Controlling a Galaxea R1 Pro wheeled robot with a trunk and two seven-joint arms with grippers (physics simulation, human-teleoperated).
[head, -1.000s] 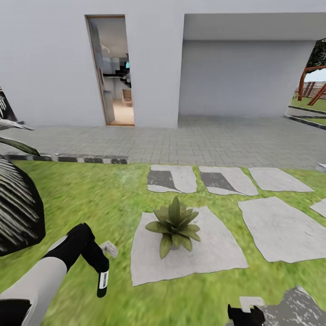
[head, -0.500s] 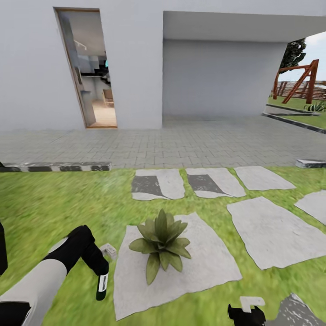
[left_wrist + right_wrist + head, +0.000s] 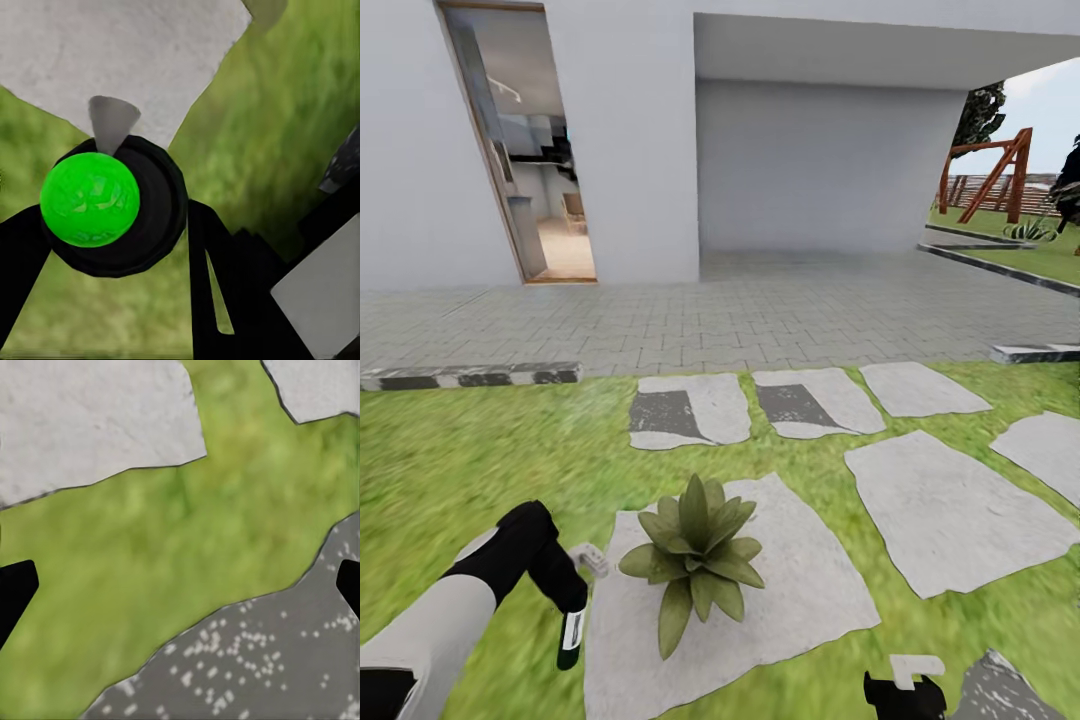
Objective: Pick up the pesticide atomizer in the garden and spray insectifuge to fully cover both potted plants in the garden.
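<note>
Meanwhile the whole head view has slid since half a second ago (the camera turned, not the garden): the doorway [image 3: 525, 150] and the plant [image 3: 695, 555] now sit further toward the left and lower, and more of the wooden swing frame [image 3: 990, 175] shows at the far right.

The left pincer [image 3: 572, 612] is pinching the spray bottle [image 3: 570, 638], which hangs nozzle-up and dark end down over the lawn [image 3: 450, 470], exactly as it did before. From the left wrist camera the bottle [image 3: 112, 206] reads as a dark round with a bright green disc, clamped between the two black fingers [image 3: 206, 277].

Just beside that pincer, on its right, the plant stands on a flat grey stone [image 3: 800, 590]. More stepping stones [image 3: 945, 510] lie beyond and further right, then the paved path [image 3: 760, 315] and the white house wall [image 3: 630, 120]. Nothing lies between bottle and plant.

The right pincer [image 3: 901, 695] is cut off by the lower edge of the head view; its wrist camera shows the fingertips [image 3: 15, 592] spread wide apart over grass and stone, holding nothing. The plant's pot is hidden under its leaves.
</note>
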